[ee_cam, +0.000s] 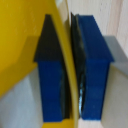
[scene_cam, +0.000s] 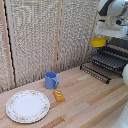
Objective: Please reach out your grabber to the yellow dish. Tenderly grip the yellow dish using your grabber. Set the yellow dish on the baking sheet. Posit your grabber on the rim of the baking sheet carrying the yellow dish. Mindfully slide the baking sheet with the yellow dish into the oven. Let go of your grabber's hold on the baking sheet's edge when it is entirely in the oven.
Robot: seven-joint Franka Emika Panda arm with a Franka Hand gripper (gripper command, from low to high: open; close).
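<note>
Grabber point(scene_cam: 103, 35) sits at the upper part of the exterior view's right, its white head partly cut off by the frame edge. It is clamped on the yellow dish point(scene_cam: 100, 42): in the wrist view the two blue-tipped fingers point(ee_cam: 92, 70) pinch the thin yellow rim point(ee_cam: 65, 60) between them, one pad inside the bowl, one outside. No gap visible at the rim, so I read the grip as firm.

The dish hangs in the air, clear of the wooden table point(scene_cam: 85, 100). The relation that matters: the baking sheet point(scene_cam: 111, 60) lies below the dish and a little toward the exterior view's right, its ridges running out of the oven point(scene_cam: 120, 47) toward the dropped door point(scene_cam: 95, 71). So the coming move, in my judgement, is mostly a descent with a slight shift to the right (how far the dish already overlaps the sheet I cannot tell from this angle).

Dish looks small, round, bright yellow, glossy, thin-walled; held by one edge it may tilt as it lands, so I would lower it slowly.

Elsewhere, well apart on the table: blue mug point(scene_cam: 51, 80), small orange-yellow block point(scene_cam: 59, 95) just beside it, patterned white plate point(scene_cam: 27, 106) toward the exterior view's left. None is in the way.
</note>
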